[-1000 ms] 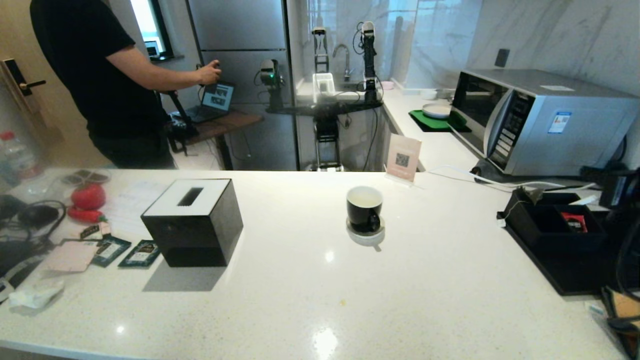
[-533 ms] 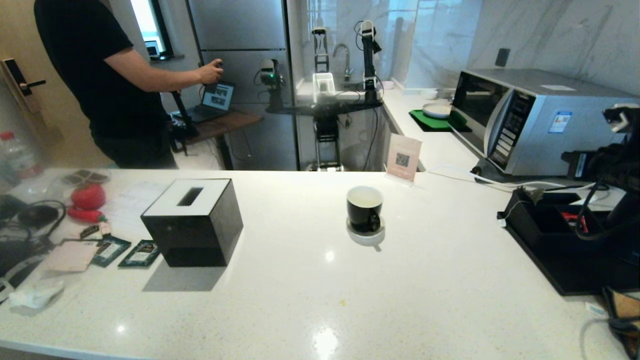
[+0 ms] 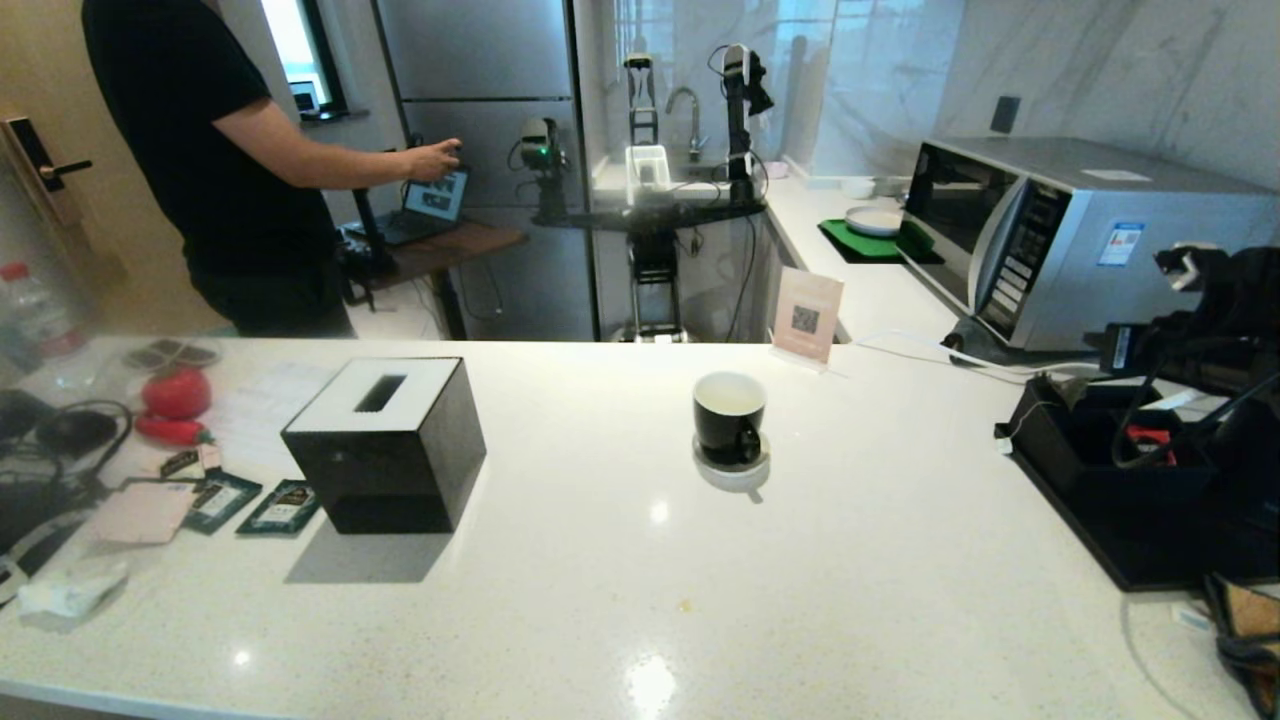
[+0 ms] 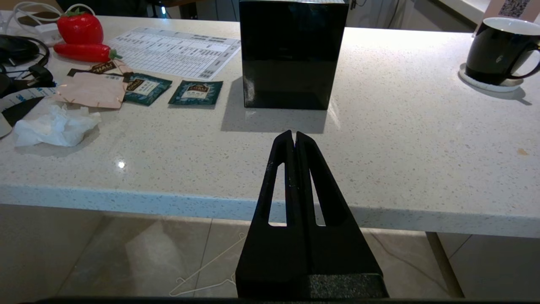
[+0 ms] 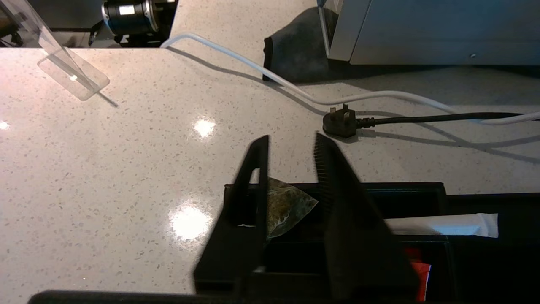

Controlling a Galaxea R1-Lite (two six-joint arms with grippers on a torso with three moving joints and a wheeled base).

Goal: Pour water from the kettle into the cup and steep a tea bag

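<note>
The black cup stands on its white saucer in the middle of the counter; it also shows in the left wrist view as the cup. No kettle is in view and no water can be made out. A pyramid tea bag leans in the corner of a black organiser tray at the right. My right gripper is open just above that tea bag, not touching it; my right arm hangs over the tray. My left gripper is shut and empty at the counter's front edge.
A black cube tissue box stands left of centre. Foil tea sachets, crumpled tissue and a red strawberry toy lie far left. A microwave, a QR sign, a white cable and a black plug are behind the tray.
My right arm rose into view at the right, then came down and leftward over the black tray. The person at the back reached to the laptop. The cup has not moved.
</note>
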